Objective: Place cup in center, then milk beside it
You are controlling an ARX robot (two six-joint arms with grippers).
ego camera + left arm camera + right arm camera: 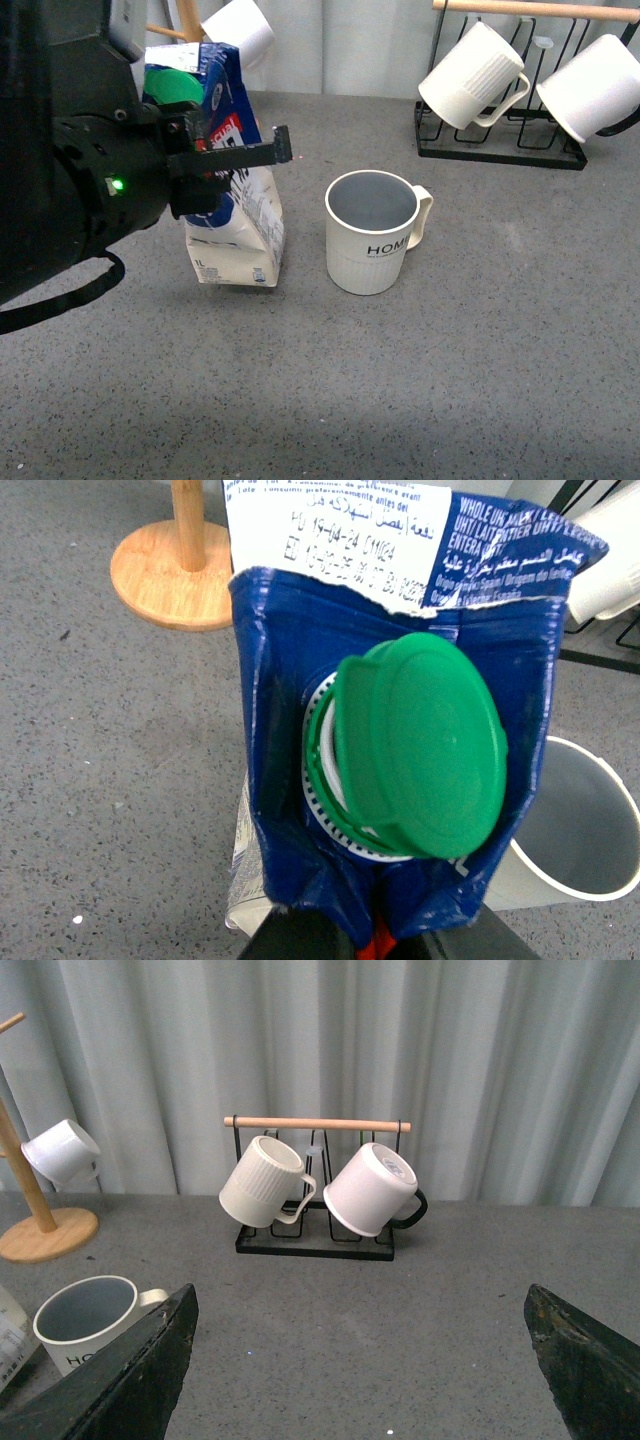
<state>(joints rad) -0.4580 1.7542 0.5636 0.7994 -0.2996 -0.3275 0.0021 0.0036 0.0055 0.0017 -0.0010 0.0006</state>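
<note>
We rate cup (368,240) upright at center, step 1 done. L gripper (240,155) is clamped on milk (245,215), tilted just beside cup, not touching it. Can't tell if carton's set down yet; release is left. R gripper (360,1370) is wide open and empty.

The left arm's bulky matte-black housing (70,180) at the near left bears a small lit green lamp (116,185), and a black cable (70,297) loops beneath it. Its slim black finger (240,156) shows a tiny red dot near the tip. The right arm's fingers (140,1370) are dull black wedges.
</note>
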